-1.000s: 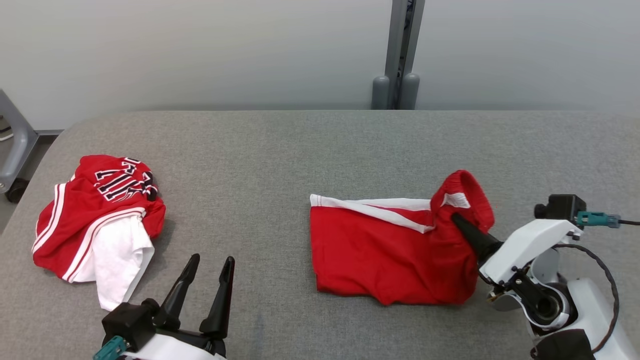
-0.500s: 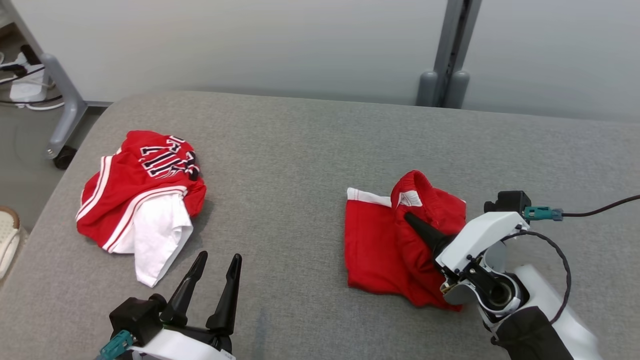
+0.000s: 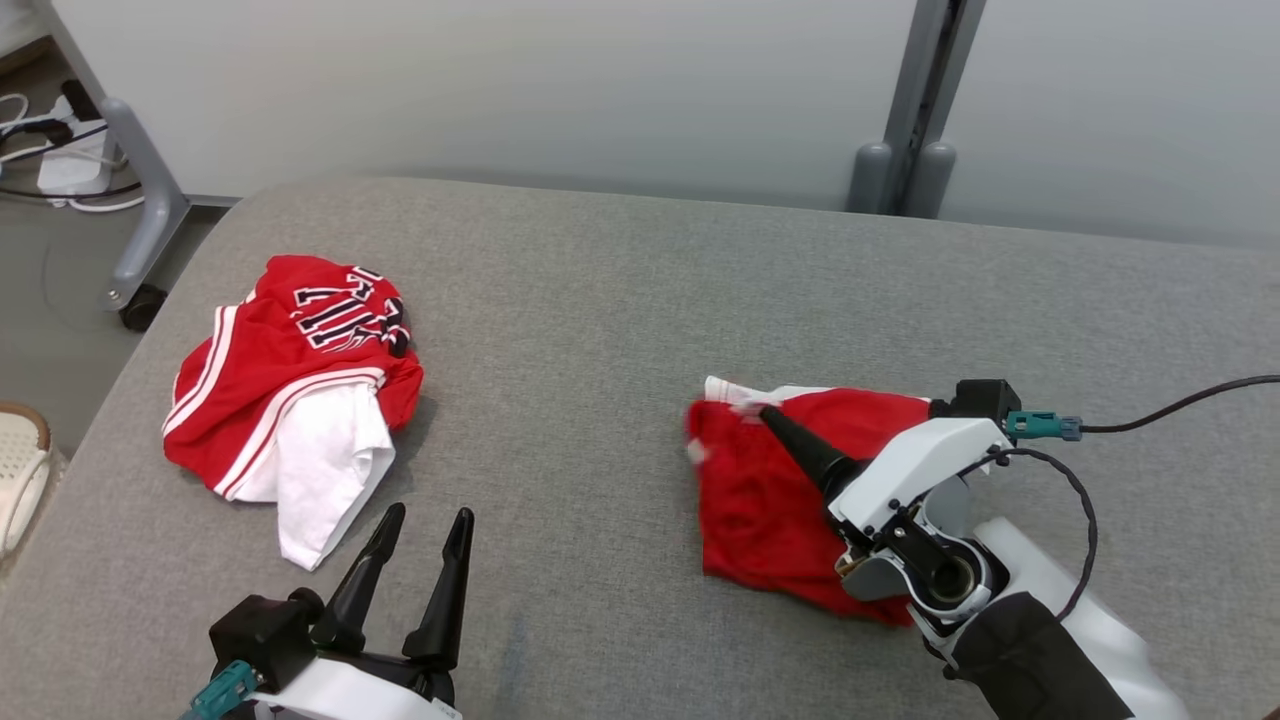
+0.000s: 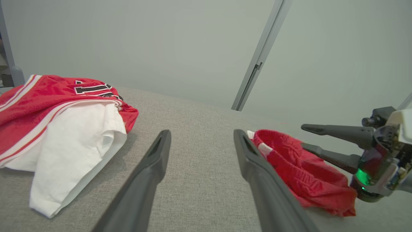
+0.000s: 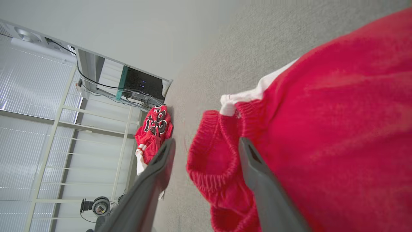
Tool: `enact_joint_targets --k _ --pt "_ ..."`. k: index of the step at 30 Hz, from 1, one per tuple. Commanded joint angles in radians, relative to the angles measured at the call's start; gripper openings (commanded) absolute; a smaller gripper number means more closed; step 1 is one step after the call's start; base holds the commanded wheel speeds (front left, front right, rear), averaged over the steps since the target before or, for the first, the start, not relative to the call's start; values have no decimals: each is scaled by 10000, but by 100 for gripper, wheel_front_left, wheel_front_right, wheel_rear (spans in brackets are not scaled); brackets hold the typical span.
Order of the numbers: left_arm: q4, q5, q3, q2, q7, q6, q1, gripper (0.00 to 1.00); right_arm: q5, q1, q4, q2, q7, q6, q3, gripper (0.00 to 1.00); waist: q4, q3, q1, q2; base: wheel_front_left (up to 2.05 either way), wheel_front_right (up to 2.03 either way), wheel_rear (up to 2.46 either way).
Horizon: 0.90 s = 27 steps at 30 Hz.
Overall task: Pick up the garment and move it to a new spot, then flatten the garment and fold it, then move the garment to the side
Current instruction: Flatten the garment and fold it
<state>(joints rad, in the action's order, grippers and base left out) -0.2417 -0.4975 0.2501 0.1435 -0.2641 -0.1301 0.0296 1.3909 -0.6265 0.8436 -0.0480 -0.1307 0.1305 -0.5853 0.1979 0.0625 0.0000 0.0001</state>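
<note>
Status, head view: red shorts (image 3: 760, 500) are bundled on the grey tabletop (image 3: 580, 330), right of centre. White trim (image 3: 722, 388) is seen at the bundle's upper left corner; that corner is blurred.

The right claw (image 3: 772, 416) is brought in from the lower right, over the shorts, with its tips at that upper left corner. In the left wrist view its 2 fingers (image 4: 334, 131) are seen apart: 1 above the cloth, 1 low against the red fabric. In the right wrist view a ribbed waistband loop (image 5: 210, 161) is seen between the spread fingers, not pinched. Nothing is clamped.

The left claw (image 3: 428, 515) is held at lower left, 2 fingers apart, tips pointed up-frame. Bare tabletop is seen between them and nothing is gripped.

A red jersey (image 3: 290, 400) with a white panel and black-and-white lettering is crumpled at the left of the frame, well apart from the shorts, just up-frame of the left claw.

A grey post (image 3: 915, 110) is seen behind the tabletop's far edge, upper right. A black cable (image 3: 1180, 405) is run from the right wrist to the right edge of the frame.
</note>
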Motion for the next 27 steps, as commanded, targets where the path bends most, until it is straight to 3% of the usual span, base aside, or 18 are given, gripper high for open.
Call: enact_joint_targets --k 1,6,13,17,21,27 --pt "-6 29 -64 52 -2 -12 49 100 171 -110 -127 -49 146 5 -119 100 -137 -60 0 -1 0 0 0" --pt "45 97 -197 15 -2 -12 -77 100 179 -158 -736 -106 761 5 -247 100 -536 -177 0 -1 0 0 0" --pt "193 176 -388 -79 -2 -12 -225 100 -533 559 -2142 -1359 2089 5 -8 100 -906 -388 0 -1 0 0 0" --pt "375 283 -700 -121 -2 -12 -344 100 -1561 1105 -2971 -2300 3107 5 -1 100 -1061 -496 0 -1 0 0 0" --pt "482 533 -1174 -198 -2 -10 -439 100 -2526 1676 -3518 -2774 3669 5 294 100 -1246 -554 0 -1 0 0 0" --pt "626 838 -1725 -343 0 -10 -393 100 -4814 2712 -4178 -2707 3964 5 1678 100 -1419 -510 0 -1 0 0 0"
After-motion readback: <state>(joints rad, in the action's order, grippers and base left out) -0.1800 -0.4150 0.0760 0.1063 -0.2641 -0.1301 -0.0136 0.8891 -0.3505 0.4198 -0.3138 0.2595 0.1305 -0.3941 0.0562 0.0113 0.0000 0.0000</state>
